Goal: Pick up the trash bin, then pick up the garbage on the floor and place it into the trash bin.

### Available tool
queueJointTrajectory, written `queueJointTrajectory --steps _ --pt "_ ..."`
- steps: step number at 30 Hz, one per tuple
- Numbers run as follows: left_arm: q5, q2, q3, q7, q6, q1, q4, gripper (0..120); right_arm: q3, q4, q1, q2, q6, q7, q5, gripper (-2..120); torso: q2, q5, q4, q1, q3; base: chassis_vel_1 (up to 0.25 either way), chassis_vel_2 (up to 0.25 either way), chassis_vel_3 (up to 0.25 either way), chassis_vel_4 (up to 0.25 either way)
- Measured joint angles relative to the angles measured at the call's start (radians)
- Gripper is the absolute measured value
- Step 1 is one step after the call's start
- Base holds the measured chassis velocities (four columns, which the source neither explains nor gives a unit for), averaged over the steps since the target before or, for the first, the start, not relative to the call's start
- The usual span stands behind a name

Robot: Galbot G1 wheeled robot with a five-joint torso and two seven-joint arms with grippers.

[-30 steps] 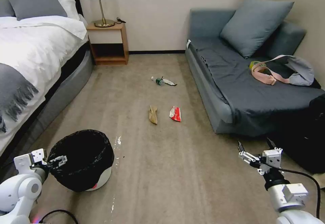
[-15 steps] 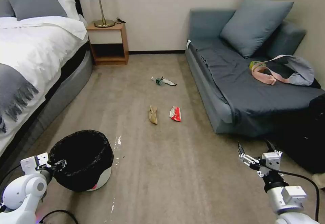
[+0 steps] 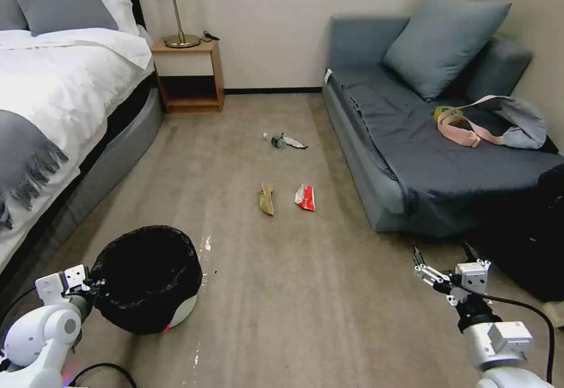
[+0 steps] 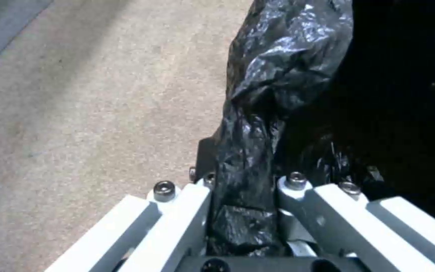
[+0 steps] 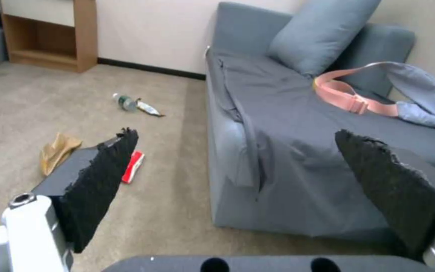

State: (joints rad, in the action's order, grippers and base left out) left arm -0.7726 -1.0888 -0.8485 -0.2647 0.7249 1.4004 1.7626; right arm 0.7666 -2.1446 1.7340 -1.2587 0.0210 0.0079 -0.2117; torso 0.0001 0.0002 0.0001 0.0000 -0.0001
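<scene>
Trash bin (image 3: 150,279) on the floor (image 3: 305,294) beside the bed (image 3: 53,112), its dark interior showing no litter.
Left end effector (image 4: 245,189) is clamped on its black-bagged rim; right end effector (image 3: 445,259) hovers spread apart near the sofa (image 3: 423,159), garbage (image 3: 286,198) lying mid-floor.

Trash bin (image 3: 147,279) left, garbage (image 3: 286,176) ahead, sofa (image 3: 423,141) right.

Open carpet (image 3: 329,294) around the garbage (image 3: 266,198), bed (image 3: 53,118) left, sofa (image 3: 411,159) right
</scene>
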Motion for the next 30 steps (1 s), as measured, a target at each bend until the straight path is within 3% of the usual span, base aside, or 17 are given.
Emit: queueJointTrajectory --steps 10,17,30 --pt "-0.016 0.003 0.002 0.06 -0.039 0.026 0.062 2 -0.003 -0.019 -0.015 0.056 -0.054 0.019 -0.053 100 0.0 -0.0011 -0.0004 0.0 0.0 0.0 0.0 0.0 0.0" --pt "-0.081 0.004 0.0 0.079 -0.064 0.055 0.16 2 0.012 -0.035 -0.006 0.098 -0.045 0.038 -0.055 100 0.0 -0.0002 -0.0003 0.0 0.0 0.0 0.0 0.0 0.0" --pt "-0.157 0.017 -0.045 0.067 -0.058 0.084 0.285 2 0.005 -0.075 0.026 0.038 -0.08 0.082 -0.028 100 0.0 -0.0002 -0.0003 0.0 0.0 0.0 0.0 0.0 0.0"
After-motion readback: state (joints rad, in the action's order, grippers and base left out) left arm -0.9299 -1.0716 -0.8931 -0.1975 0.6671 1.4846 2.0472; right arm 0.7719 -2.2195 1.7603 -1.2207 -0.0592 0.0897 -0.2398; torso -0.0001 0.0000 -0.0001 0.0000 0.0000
